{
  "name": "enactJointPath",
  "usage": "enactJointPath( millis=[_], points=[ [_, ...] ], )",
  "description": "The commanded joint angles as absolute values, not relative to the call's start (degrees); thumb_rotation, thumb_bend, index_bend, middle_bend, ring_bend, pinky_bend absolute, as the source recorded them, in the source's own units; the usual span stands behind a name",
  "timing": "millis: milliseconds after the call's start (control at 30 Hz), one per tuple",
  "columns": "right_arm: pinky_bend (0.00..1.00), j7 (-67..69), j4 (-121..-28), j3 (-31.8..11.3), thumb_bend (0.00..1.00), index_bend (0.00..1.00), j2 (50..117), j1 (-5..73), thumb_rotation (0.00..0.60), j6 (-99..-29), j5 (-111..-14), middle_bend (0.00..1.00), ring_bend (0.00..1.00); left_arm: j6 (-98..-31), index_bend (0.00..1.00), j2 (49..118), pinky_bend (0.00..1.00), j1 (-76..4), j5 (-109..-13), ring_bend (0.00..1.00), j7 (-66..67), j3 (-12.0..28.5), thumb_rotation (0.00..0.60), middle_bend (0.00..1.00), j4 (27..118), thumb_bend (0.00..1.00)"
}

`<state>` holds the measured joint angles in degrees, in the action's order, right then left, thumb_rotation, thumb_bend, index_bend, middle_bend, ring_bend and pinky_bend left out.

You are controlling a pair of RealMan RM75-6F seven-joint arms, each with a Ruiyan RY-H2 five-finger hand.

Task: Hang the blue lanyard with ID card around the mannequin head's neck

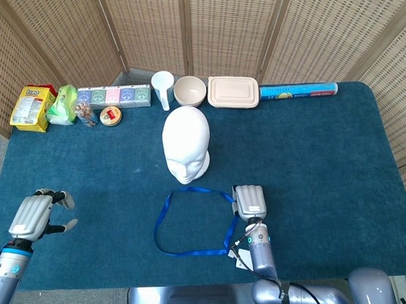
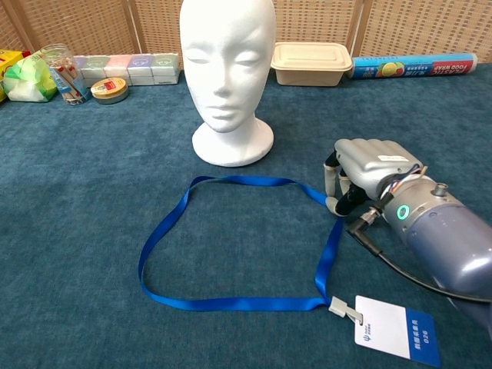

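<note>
The white mannequin head (image 1: 186,142) (image 2: 227,69) stands upright mid-table, facing me. In front of it the blue lanyard (image 1: 167,220) (image 2: 231,242) lies flat in an open loop. Its ID card (image 2: 396,330) rests at the near right, mostly hidden under my forearm in the head view. My right hand (image 1: 250,202) (image 2: 369,165) is palm down at the loop's right corner, its fingertips (image 2: 338,201) curled onto the strap and pinching it against the cloth. My left hand (image 1: 35,216) hovers at the table's near left, fingers apart, holding nothing. It does not show in the chest view.
Along the back edge stand a yellow packet (image 1: 32,108), a green bag (image 1: 62,103), a row of small boxes (image 1: 114,96), a round tin (image 1: 110,116), a white scoop (image 1: 162,83), a bowl (image 1: 189,91), a lidded container (image 1: 233,91) and a wrap roll (image 1: 298,90).
</note>
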<state>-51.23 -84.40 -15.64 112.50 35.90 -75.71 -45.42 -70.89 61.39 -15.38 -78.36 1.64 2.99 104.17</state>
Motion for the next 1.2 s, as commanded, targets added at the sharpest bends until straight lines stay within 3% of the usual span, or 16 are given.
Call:
enactJointPath(
  millis=[33,600,1200],
  points=[
    [1.0,-51.21,-84.59,-15.42,0.44,0.52,112.32,35.88,0.569,-75.67,-45.51,0.69,0.95,-70.89,0.52,61.4,0.28,-15.42,-78.41,0.46,1.69,2.99,0.6,0.54,104.26,0.2],
    [1.0,-52.15,-85.38,-15.13,0.43,0.46,111.87,36.15,0.56,-75.44,-44.06,0.67,0.94,-71.14,0.5,61.16,0.29,-15.28,-78.56,0.46,1.39,2.9,0.6,0.54,104.3,0.2],
    [1.0,-53.5,-84.09,-15.2,0.43,0.51,113.27,37.38,0.566,-75.94,-43.97,0.67,0.94,-71.67,0.5,60.84,0.29,-14.76,-79.01,0.46,0.32,2.58,0.6,0.54,103.94,0.2]
  ],
)
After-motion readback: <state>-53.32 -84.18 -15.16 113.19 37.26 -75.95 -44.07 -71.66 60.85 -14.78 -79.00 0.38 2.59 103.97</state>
